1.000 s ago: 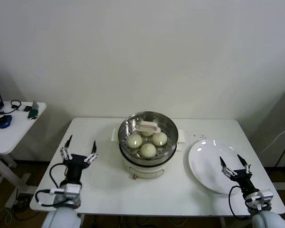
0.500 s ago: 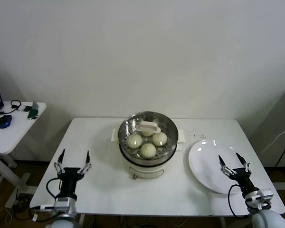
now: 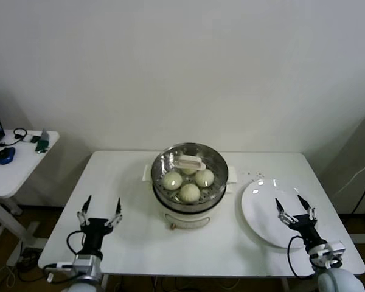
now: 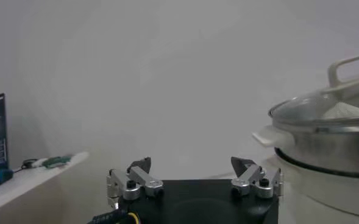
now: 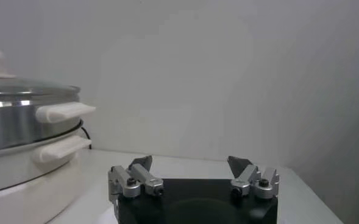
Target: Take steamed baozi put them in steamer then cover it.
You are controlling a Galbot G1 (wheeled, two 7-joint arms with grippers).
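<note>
The steamer [image 3: 190,204] stands at the table's middle on its white cooker base, with the cover [image 3: 214,164] resting on it, white handle [image 3: 189,162] on top. Through the glass I see four steamed baozi [image 3: 189,192] inside; whether more lie under the handle I cannot tell. My left gripper [image 3: 100,208] is open and empty over the table's front left, well apart from the steamer. My right gripper [image 3: 294,206] is open and empty over the white plate [image 3: 263,201] at the front right. The left wrist view shows the lidded steamer [image 4: 334,143] to one side of the left gripper [image 4: 194,167]; the right wrist view shows the steamer [image 5: 21,125] beside the right gripper [image 5: 191,164].
A side table [image 3: 12,164] at the far left carries a mouse, cables and small gadgets. A wall runs close behind the main table. Bare tabletop lies in front of the steamer [image 3: 176,243] between the two arms.
The left gripper drew back toward the table's front edge and then shifted slightly right. The right gripper crept a little left and away from me over the plate. Steamer and cover have not moved.
</note>
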